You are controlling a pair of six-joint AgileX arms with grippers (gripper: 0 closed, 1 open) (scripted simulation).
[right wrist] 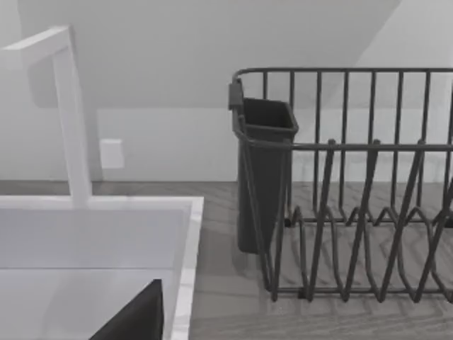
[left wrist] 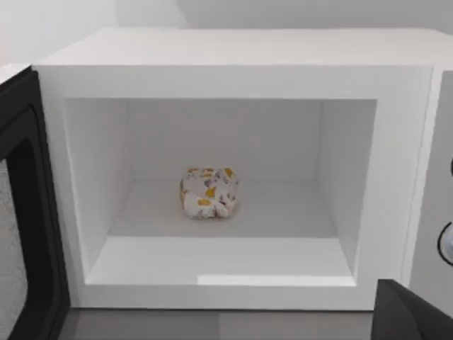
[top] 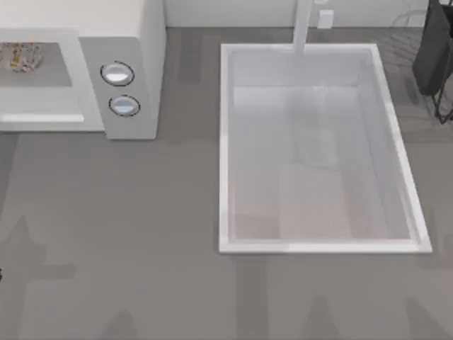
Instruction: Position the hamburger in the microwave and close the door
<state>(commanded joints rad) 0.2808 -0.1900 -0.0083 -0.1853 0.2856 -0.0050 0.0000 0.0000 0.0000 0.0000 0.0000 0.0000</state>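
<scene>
Hamburger [left wrist: 209, 193]: one, inside microwave [left wrist: 233, 78]; door [left wrist: 25, 212] open; two dials [top: 117, 74].

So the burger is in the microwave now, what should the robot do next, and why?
Probably swing the door shut with the left arm. The hamburger already sits on the floor inside the microwave, touched by nothing, while the door stands wide open beside the opening. Closing it is the one step left.

You have the microwave [top: 120, 71] at the bench's [top: 141, 234] far left, the hamburger [left wrist: 209, 193] inside it, its door [left wrist: 21, 212] swung open. The sink [top: 318, 246] lies to its right, a dish rack [right wrist: 354, 212] beyond.
</scene>
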